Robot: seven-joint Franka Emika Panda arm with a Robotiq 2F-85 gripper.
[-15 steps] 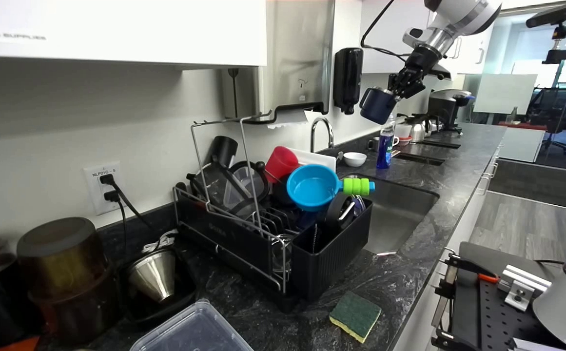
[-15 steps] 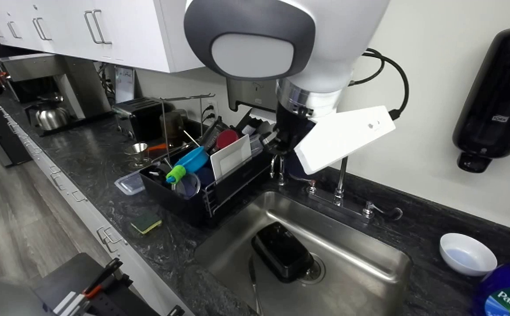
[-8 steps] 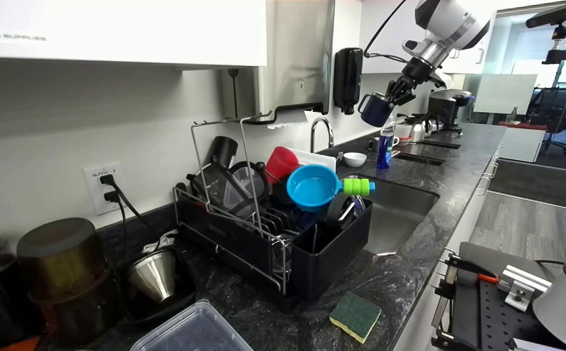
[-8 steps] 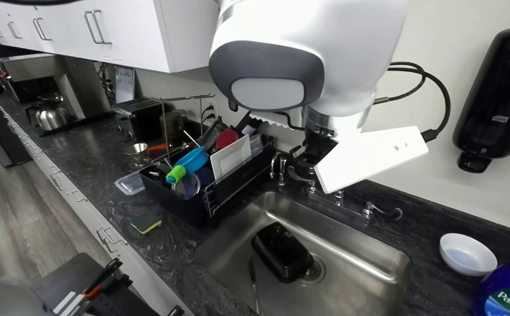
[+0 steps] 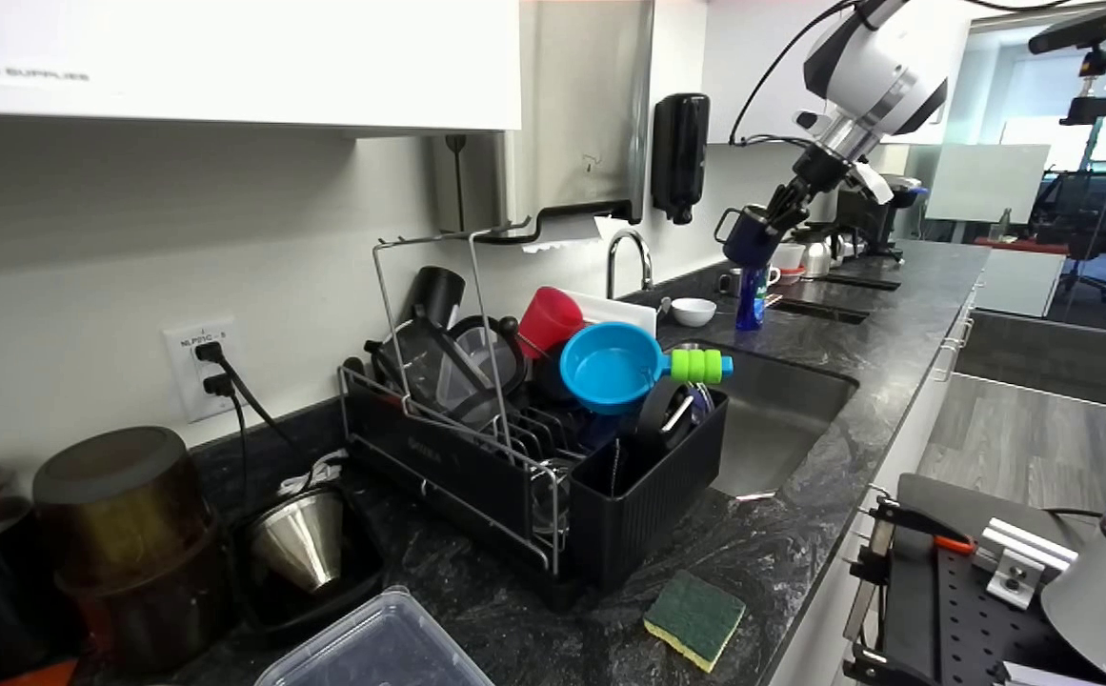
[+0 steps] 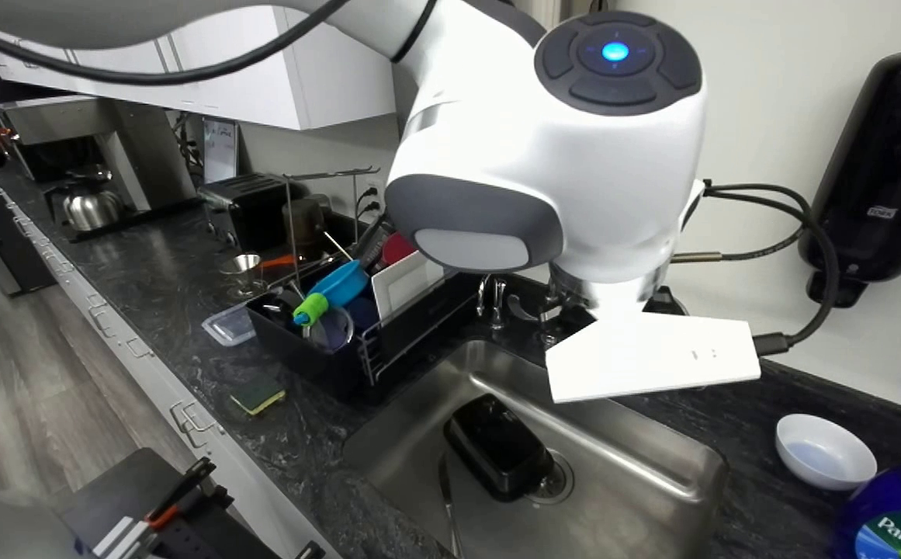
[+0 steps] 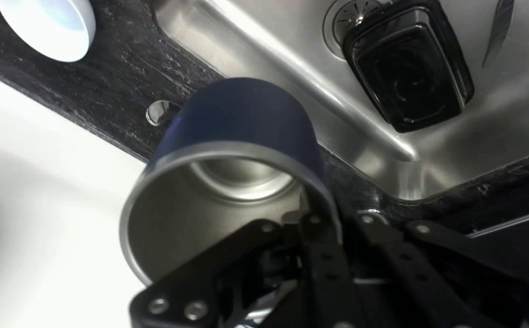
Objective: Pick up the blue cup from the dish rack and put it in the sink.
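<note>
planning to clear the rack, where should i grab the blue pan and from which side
Probably take the pan by its green grip, from above, on the front side of the counter. The grip points that way over the caddy, and both exterior views show nothing on it; the pan's other end lies close to the red cup.

In the wrist view glare streaked the sink (image 7: 510, 116), the wall (image 7: 64, 228) burned white and the gripper (image 7: 337, 223) blurred; in an exterior view shade lay beneath a cabinet (image 5: 229, 57).
</note>
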